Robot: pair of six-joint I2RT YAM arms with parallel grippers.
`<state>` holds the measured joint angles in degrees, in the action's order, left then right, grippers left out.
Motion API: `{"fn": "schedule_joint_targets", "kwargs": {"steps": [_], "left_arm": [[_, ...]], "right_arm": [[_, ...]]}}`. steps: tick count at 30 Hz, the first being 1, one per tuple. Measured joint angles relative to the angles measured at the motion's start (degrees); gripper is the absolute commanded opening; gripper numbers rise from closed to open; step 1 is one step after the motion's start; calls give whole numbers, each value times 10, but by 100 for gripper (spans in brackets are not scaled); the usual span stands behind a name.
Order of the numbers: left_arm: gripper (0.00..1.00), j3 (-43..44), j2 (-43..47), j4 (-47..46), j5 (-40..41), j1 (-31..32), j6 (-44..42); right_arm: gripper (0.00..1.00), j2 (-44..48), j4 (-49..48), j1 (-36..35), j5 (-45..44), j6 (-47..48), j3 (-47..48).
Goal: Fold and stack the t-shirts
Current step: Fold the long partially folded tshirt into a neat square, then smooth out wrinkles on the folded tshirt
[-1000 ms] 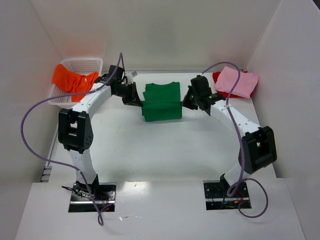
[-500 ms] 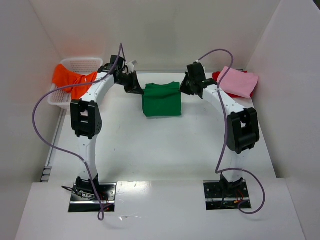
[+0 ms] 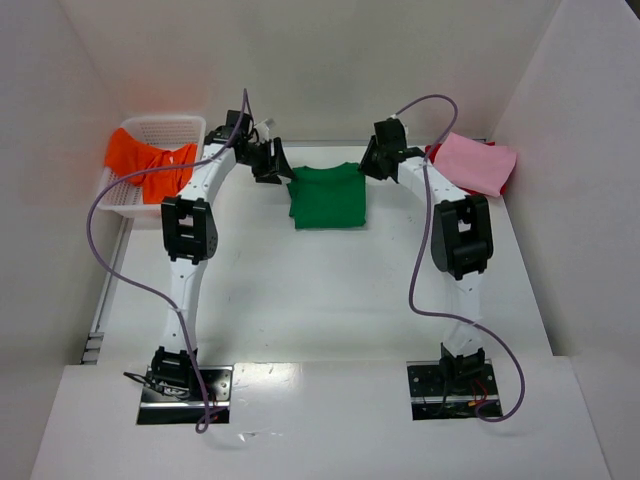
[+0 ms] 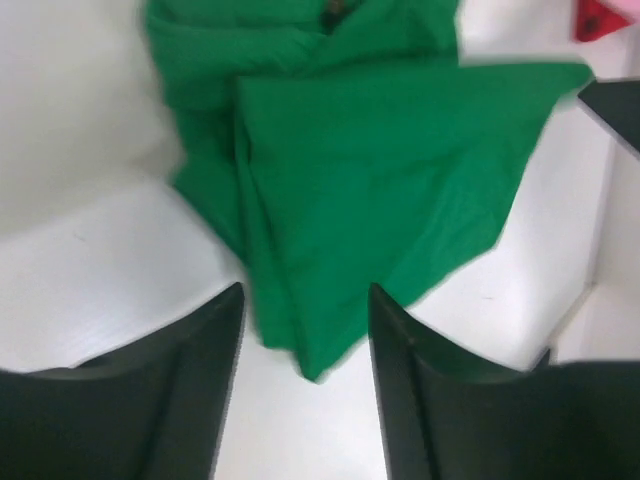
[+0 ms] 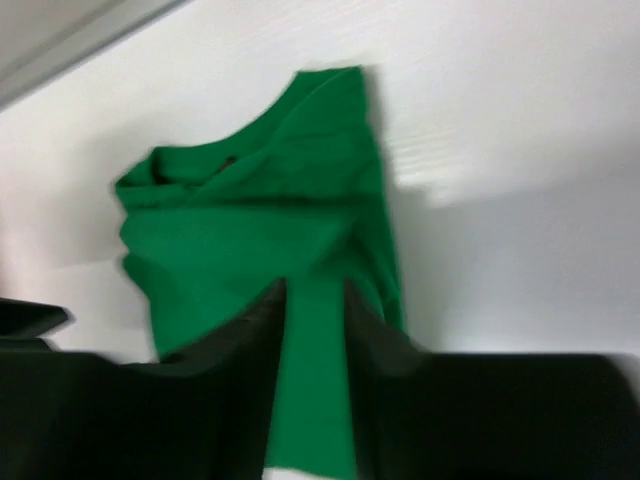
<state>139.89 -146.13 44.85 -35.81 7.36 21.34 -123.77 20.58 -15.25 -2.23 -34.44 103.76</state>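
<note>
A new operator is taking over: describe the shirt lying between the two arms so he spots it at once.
Look at the far middle of the white table, between the left gripper and the right gripper. The green t-shirt lies there, folded into a rectangle. It is the only green one: the orange t-shirt hangs over the basket at left, the pink t-shirt lies at right.

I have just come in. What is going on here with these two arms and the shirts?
Two robot arms are folding t-shirts. The green t-shirt lies folded on the table. The left gripper is at its far left corner and the right gripper at its far right corner, both with jaws apart, so neither seems to grip it. An orange t-shirt hangs over the white mesh basket. A pink t-shirt lies on a red t-shirt.
</note>
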Motion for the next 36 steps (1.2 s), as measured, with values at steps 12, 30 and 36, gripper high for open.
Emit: {"fn": "schedule_joint_targets", "kwargs": {"steps": [12, 30, 36], "left_arm": [[79, 71, -32, -11, 27, -30, 7], [76, 82, -95, -62, -23, 9, 16], [74, 91, -115, -80, -20, 18, 31]], "right_arm": [[73, -35, -36, 16, -6, 46, 20], [58, -106, -38, 25, 5, 60, 27], [53, -109, -38, 31, 12, 59, 36]]}}
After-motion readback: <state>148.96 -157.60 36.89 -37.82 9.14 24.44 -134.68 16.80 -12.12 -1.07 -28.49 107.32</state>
